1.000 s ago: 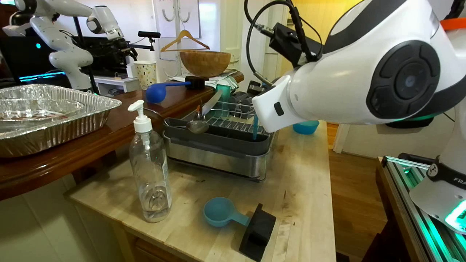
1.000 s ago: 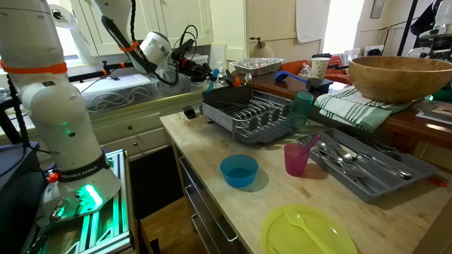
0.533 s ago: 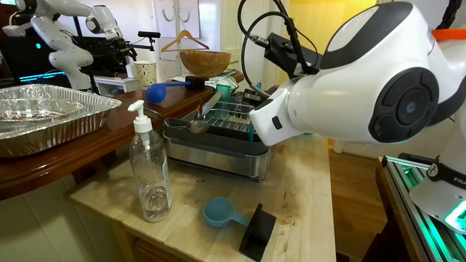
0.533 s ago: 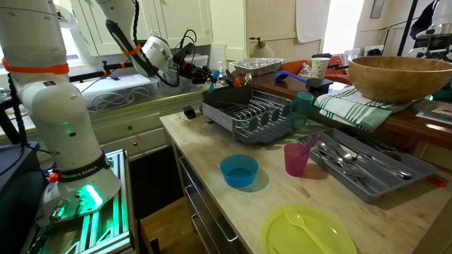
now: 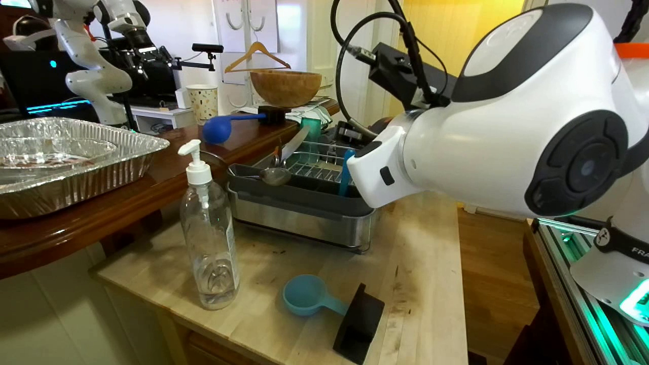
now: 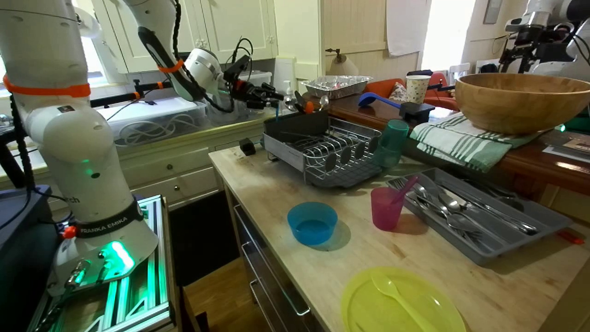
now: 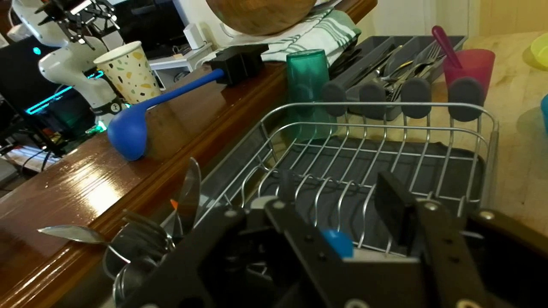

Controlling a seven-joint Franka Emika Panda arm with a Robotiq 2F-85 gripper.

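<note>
The claw is spread, holding nothing, either side of the blue utensil, which stands nearly upright at two o'clock in the caddy in an exterior view. It looks light, stiff, perhaps slick, hardly fragile; its upper end seems best to hold.

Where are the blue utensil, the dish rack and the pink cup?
Blue utensil (image 5: 346, 172): in an exterior view, middle of its exposed part.
Dish rack (image 5: 299, 223): in an exterior view, steel side wall.
Pink cup (image 6: 384, 212): in an exterior view, outer wall.
</note>
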